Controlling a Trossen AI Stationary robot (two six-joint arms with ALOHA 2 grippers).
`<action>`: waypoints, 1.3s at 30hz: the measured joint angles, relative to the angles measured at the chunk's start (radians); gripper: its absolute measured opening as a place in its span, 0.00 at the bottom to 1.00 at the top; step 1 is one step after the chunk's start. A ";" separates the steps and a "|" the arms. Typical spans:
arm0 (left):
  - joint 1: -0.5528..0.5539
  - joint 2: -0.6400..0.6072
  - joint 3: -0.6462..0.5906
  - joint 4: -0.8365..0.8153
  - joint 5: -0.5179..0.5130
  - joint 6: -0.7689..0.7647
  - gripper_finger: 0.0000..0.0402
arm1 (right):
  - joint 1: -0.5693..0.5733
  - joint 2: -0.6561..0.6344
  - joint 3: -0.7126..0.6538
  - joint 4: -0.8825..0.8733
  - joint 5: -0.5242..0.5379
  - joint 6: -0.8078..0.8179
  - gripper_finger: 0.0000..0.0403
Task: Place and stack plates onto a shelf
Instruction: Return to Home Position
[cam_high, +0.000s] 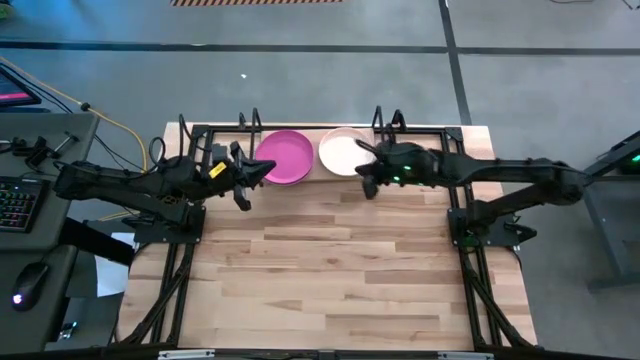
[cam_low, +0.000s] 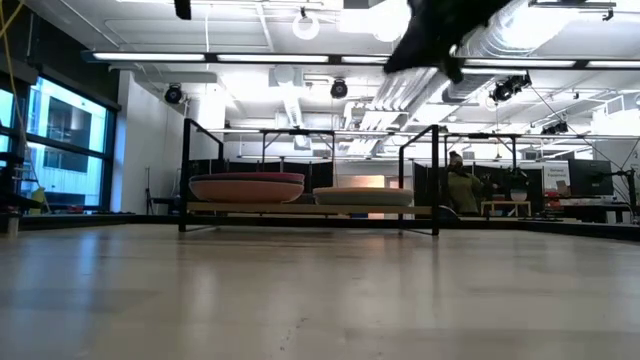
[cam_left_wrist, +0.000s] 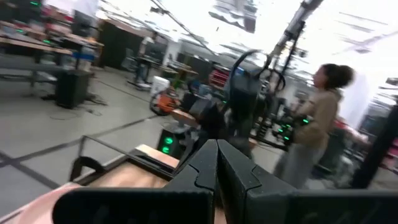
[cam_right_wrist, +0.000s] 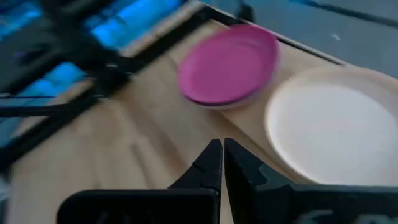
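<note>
So, the shelf (cam_high: 250, 124) sits at the far edge of the table (cam_high: 330, 270) w/ two plate stacks side by side on it. From above only the top ones show: magenta plate (cam_high: 285, 157) on the left and cream plate (cam_high: 343, 152) on the right, rims just beside each other.

The low view gives both stacks side-on, resting on the shelf's wooden base (cam_low: 300, 209) btwn its upright ends. The left stack (cam_low: 246, 186) is taller, magenta on top w/ a pinkish band under it. The right stack (cam_low: 362, 197) is lower and pale. Can't tell the plate count or the lower colours in either.

Left gripper (cam_high: 262, 170) is at the magenta plate's left rim. Its wrist view shows the fingers (cam_left_wrist: 239, 177) pressed together, nothing btwn them. It points out into the room, where a person (cam_left_wrist: 318, 121) stands beyond the table.

Right gripper (cam_high: 366, 172) is at the cream plate's near-right rim. Its wrist view looks down on the magenta plate (cam_right_wrist: 229, 62) and cream plate (cam_right_wrist: 336, 130), w/ its fingers (cam_right_wrist: 208, 165) together bar a hairline slit, holding nothing.

In the low view a dark arm part (cam_low: 440, 30) shows only at the top edge, well above plate level and over the right stack, approx. It's the right arm.
</note>
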 joint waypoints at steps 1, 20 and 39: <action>0.000 0.000 0.000 -0.001 0.012 0.000 0.00 | 0.017 -0.028 0.000 -0.001 -0.008 -0.008 0.00; 0.011 -0.018 0.000 -0.020 0.082 0.006 0.00 | 0.121 -0.178 0.000 0.081 -0.012 -0.146 0.00; 0.045 -0.246 -0.372 0.141 0.106 -0.018 0.00 | 0.103 -0.221 0.000 0.096 -0.087 -0.183 0.00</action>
